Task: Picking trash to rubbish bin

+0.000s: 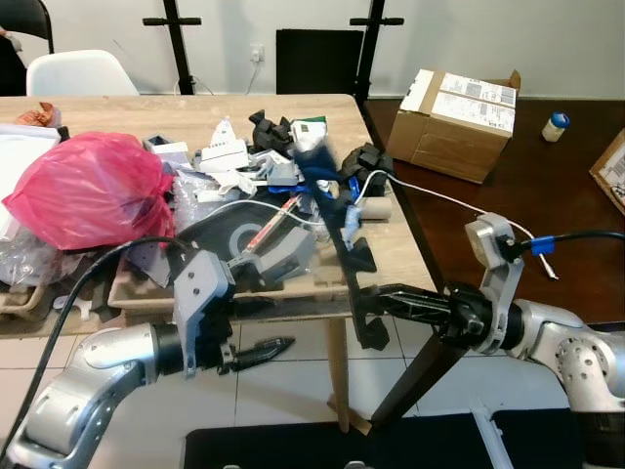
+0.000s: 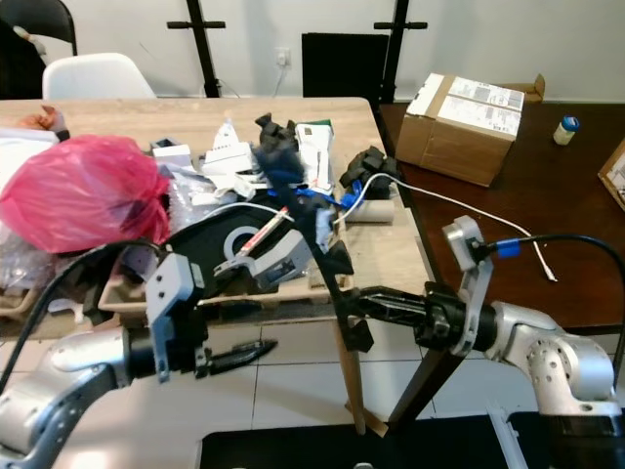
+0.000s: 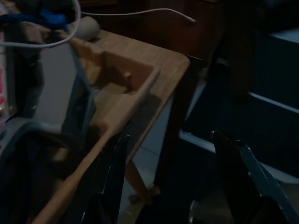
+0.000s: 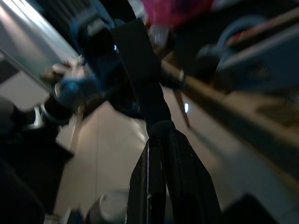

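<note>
A heap of trash (image 1: 249, 161) covers the light wooden table (image 1: 410, 256). My right gripper (image 1: 363, 298) is just above the table's front right corner, shut on a long black strap (image 1: 350, 239). The strap runs up over the table edge to its own blurred upper end in front of the heap; in the right wrist view the strap (image 4: 140, 70) rises straight from my shut fingertips (image 4: 161, 140). My left gripper (image 1: 278, 348) is in front of the table's front edge, open and holding nothing. In the left wrist view its two fingers (image 3: 112, 177) stand wide apart facing the table corner (image 3: 177, 63).
A pink plastic bag (image 1: 93, 191) lies at the table's left. A grey device (image 1: 259, 244) and a pulp tray (image 1: 137, 288) sit at the front edge. A white cable (image 1: 439, 195) trails onto a dark brown surface holding a cardboard box (image 1: 459, 122). A white chair (image 1: 78, 70) stands behind.
</note>
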`<state>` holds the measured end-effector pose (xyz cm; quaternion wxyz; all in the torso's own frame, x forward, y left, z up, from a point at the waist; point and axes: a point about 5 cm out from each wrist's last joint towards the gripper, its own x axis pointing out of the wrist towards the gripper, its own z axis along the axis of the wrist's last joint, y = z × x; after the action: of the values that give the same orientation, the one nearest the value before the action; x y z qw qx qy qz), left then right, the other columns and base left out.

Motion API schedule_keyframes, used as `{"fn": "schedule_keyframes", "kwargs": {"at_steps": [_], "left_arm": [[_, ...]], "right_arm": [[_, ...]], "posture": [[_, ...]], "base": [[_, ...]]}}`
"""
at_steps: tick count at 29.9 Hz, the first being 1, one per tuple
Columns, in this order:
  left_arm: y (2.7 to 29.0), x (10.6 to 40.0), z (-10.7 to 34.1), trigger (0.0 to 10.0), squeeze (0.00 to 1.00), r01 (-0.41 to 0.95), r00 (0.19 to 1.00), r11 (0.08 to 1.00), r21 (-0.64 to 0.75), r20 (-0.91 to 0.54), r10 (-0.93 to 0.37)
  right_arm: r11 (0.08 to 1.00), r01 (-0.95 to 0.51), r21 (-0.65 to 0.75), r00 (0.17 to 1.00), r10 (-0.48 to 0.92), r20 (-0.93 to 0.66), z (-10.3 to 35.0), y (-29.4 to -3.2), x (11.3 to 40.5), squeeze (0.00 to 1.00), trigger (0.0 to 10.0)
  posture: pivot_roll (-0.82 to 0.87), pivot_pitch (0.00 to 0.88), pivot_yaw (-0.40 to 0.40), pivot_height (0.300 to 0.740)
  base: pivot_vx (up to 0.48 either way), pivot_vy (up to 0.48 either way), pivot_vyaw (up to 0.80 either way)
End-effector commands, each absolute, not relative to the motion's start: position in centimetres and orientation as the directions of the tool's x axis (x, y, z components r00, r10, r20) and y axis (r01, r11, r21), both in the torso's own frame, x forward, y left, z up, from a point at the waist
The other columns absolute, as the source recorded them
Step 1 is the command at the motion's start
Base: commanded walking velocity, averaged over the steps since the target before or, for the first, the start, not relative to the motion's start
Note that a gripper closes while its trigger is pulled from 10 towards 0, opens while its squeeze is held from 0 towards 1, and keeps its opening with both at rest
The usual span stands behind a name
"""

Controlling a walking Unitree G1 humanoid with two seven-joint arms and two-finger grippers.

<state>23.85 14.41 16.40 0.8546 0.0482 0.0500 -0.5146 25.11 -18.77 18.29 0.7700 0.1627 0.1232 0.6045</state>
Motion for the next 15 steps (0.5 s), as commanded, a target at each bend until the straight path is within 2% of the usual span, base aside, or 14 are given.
{"fn": "schedule_keyframes", "kwargs": {"at_steps": [1,4,9,15], "left_arm": [[14.4,23.6,15.7,10.0,0.00,0.882,0.468,0.470,0.026,-0.151,-0.871],[14.5,23.2,15.0,10.0,0.00,0.888,0.457,0.460,0.027,-0.177,-0.872],[15.6,21.9,11.3,10.0,0.00,0.896,0.430,0.441,0.048,-0.330,-0.840],[16.5,21.3,9.2,10.0,0.00,0.875,0.458,0.483,0.030,-0.378,-0.805]], "right_arm": [[0.236,-0.899,0.369,0.230,0.971,-0.061,18.0,-18.7,24.6,0.00,0.0],[0.239,-0.903,0.356,0.209,0.971,-0.120,17.3,-18.7,24.2,0.00,0.0],[0.285,-0.915,0.286,0.133,0.881,-0.455,13.3,-20.3,23.2,0.00,0.0],[0.325,-0.926,0.193,0.118,0.733,-0.670,10.2,-21.7,22.9,0.00,0.0]], "posture": [[0.01,0.117,0.000,0.740],[0.01,0.116,0.000,0.740],[0.01,0.120,-0.001,0.740],[0.01,0.118,0.000,0.740]], "base": [[0.000,0.000,0.00],[0.000,0.000,0.00],[0.000,0.000,0.00],[0.000,0.000,0.00]]}}
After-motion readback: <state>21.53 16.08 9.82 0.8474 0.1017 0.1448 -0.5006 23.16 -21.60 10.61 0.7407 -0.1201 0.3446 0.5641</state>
